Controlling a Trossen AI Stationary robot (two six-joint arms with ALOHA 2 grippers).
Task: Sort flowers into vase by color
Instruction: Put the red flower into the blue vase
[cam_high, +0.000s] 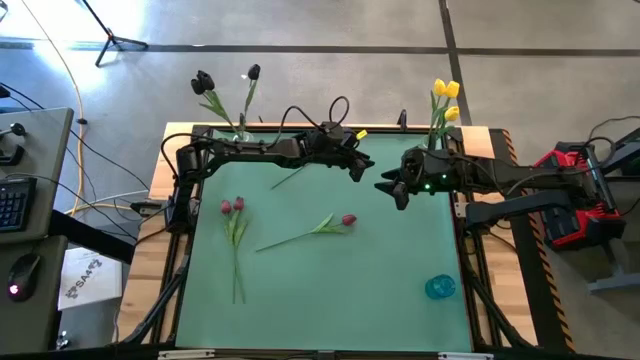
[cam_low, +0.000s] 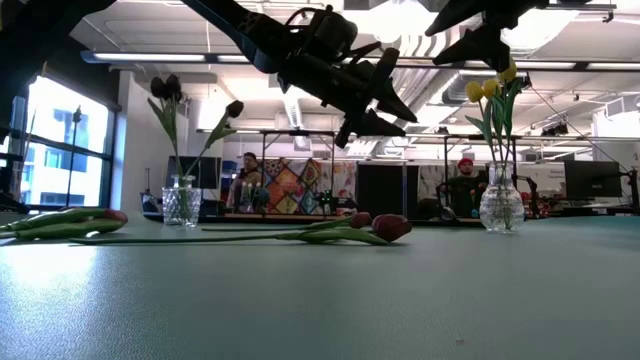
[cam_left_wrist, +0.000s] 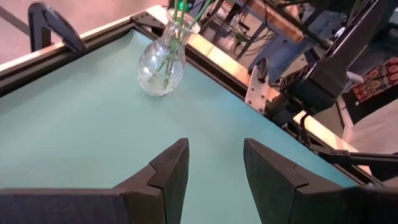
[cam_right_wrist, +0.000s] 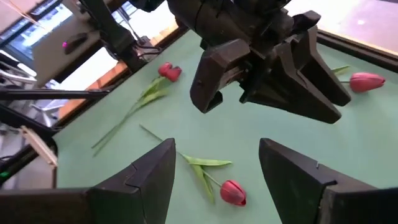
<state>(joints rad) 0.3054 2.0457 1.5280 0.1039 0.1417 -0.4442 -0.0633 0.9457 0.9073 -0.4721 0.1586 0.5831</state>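
Green tabletop (cam_high: 400, 270) carries four red, thin-stemmed, green-leaved tulips (cam_high: 347, 220) at frame centre and left; my left end effector (cam_high: 362, 166) and right end effector (cam_high: 392, 187) hover released, empty.

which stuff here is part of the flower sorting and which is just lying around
Part of the job:
- red tulips lying at the table's left
- two red tulips mid-table
- vase of black tulips
- vase of yellow tulips

Just lying about:
- blue object near the right front corner

Overhead, table-level, two wrist cameras
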